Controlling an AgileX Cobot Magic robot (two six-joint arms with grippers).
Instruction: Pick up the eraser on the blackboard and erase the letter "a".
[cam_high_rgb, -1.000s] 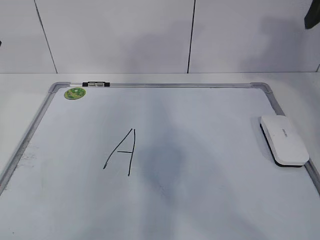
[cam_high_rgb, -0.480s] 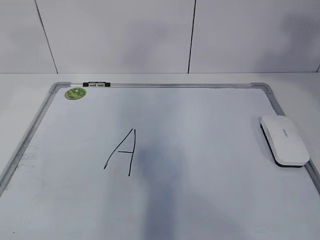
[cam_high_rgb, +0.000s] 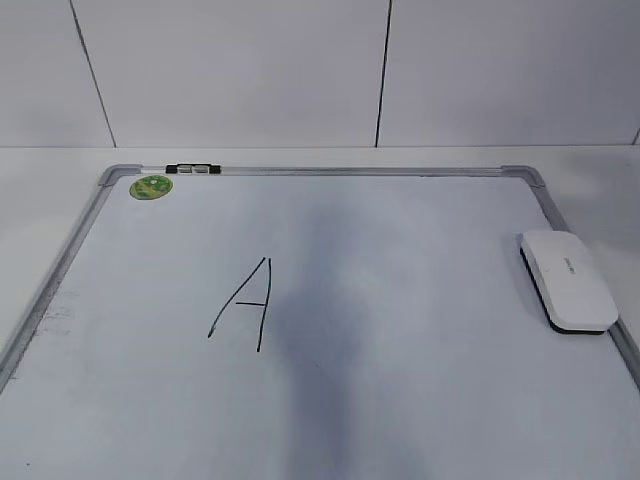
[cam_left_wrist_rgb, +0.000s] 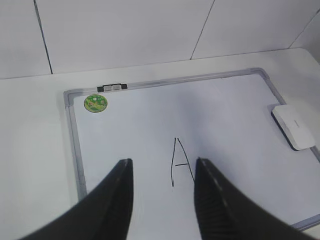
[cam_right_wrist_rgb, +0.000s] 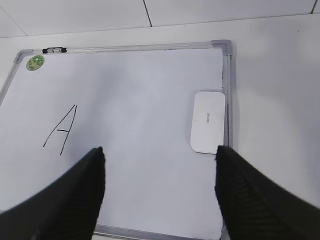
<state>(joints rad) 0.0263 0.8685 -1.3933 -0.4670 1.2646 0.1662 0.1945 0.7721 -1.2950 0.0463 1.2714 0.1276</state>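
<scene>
The blackboard (cam_high_rgb: 350, 171) is a white dry-erase board with a silver frame, lying flat on the table. The white eraser (cam_high_rgb: 568, 278) lies on it against the right frame. It also shows in the left wrist view (cam_left_wrist_rgb: 295, 131) and the right wrist view (cam_right_wrist_rgb: 208, 121). No lowercase letter "a" shows in any view; the only writing is a capital "A" (cam_high_rgb: 245, 305) left of centre. My left gripper (cam_left_wrist_rgb: 162, 162) is open and empty, high above the board's near left part. My right gripper (cam_right_wrist_rgb: 160, 150) is open and empty, high above the near right part. Neither gripper shows in the exterior view.
A round green magnet (cam_high_rgb: 150, 186) sits at the board's far left corner beside a small black clip (cam_high_rgb: 192, 169) on the top frame. A white tiled wall stands behind the table. A soft dark shadow lies down the board's middle.
A dark gripper part at the exterior view's top right corner one second ago has left the view. The shadow on the board has grown and stretched toward the near edge. The eraser has not moved.
</scene>
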